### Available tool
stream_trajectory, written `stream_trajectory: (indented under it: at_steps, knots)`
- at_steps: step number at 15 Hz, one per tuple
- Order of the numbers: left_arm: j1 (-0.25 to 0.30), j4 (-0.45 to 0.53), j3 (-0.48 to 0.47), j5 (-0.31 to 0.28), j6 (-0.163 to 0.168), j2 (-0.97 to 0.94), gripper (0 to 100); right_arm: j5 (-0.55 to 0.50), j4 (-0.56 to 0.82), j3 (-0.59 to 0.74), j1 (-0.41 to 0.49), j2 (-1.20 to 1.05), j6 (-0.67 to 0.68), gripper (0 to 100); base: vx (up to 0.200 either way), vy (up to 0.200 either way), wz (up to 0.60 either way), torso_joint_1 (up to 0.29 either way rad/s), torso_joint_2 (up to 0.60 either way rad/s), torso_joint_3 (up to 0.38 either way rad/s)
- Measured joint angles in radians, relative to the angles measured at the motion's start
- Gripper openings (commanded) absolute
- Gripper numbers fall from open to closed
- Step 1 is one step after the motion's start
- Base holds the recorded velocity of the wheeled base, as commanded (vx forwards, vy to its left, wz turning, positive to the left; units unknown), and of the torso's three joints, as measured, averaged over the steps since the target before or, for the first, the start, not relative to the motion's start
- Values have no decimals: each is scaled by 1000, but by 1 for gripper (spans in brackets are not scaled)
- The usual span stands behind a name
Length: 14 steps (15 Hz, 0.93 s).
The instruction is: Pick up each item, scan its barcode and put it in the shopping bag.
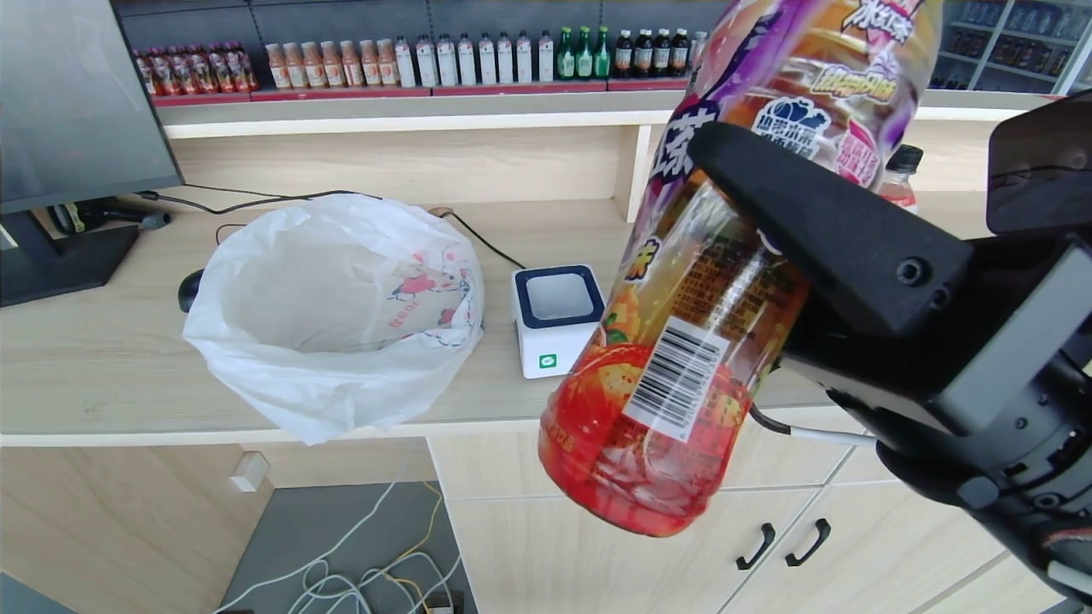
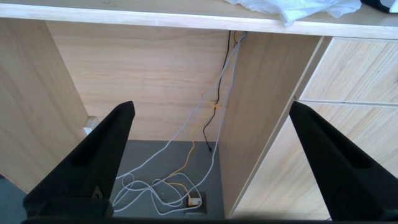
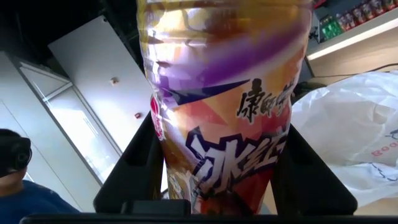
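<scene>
While the right gripper clamps the bottle right of centre, its long axis slants base-down toward lower centre, barcode facing the camera (not the scanner just left of it); the left gripper hangs spread, empty, in front of the counter.
</scene>
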State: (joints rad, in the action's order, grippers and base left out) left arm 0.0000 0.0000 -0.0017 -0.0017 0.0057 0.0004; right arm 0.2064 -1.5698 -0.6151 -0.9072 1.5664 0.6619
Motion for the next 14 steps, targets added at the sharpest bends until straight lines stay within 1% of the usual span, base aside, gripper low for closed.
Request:
stream_trajectory:
  at_steps: [10,14]
  knots:
    - [0,0,0,0,0,0,100,0,0,11,0,-3,-29,0,0,0,0,0,0,0]
    - [0,0,0,0,0,0,100,0,0,22,1,2,-103,0,0,0,0,0,0,0]
